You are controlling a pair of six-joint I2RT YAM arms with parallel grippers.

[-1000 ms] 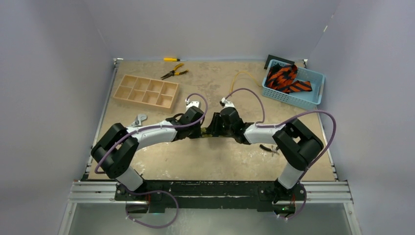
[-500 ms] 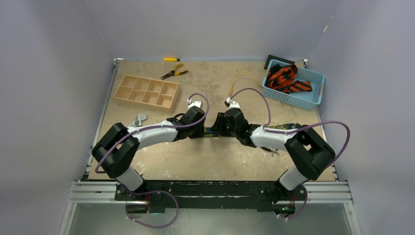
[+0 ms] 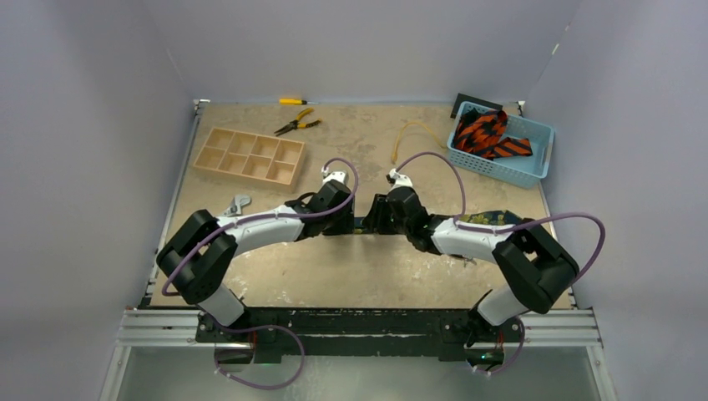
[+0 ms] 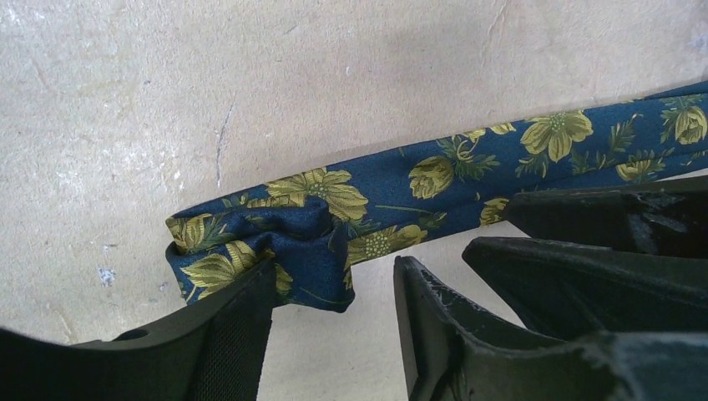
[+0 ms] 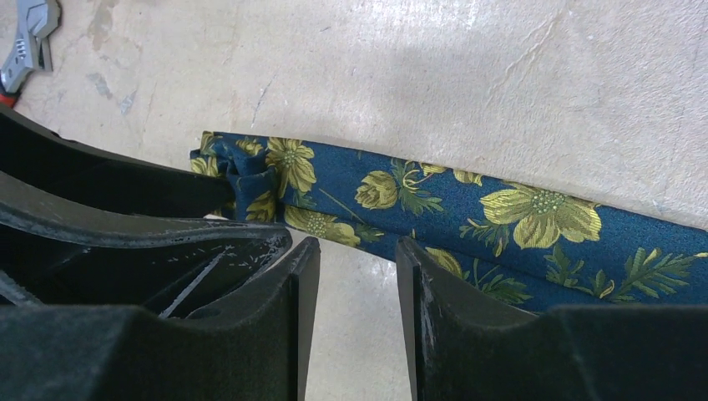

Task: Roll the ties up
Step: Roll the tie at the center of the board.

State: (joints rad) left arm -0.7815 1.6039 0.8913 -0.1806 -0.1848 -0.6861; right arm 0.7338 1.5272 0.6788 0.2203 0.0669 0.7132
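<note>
Meeting over the middle of the table [image 3: 359, 280], both arms lean toward 1 navy tie [image 4: 401, 180] patterned with yellow-green flowers. The tie lies flat on the table and runs off to the right, passing beneath the right arm. Its end between the 2 arms is folded over on itself into a small, loose first turn.

The left fingers [image 4: 225, 342] stand apart, released. 1 of them has its tip against the folded end, and a corner of that fold sits in the gap; the other is clear of the cloth. The right fingers [image 5: 467, 334] are also parted and grasp nothing, with bare table showing between them. Their tips sit just beside the tie's near edge; whether they touch it I cannot tell.

At the far right corner, a blue basket [image 3: 537, 174] holds the orange-red ties [image 3: 487, 134], bunched together. A yellow cord [image 3: 411, 134] curls on the table just left of the basket. A divided wooden tray [image 3: 249, 155] sits far left, with pliers [image 3: 296, 125] beyond it. A wrench [image 3: 238, 203] lies near the left arm.
</note>
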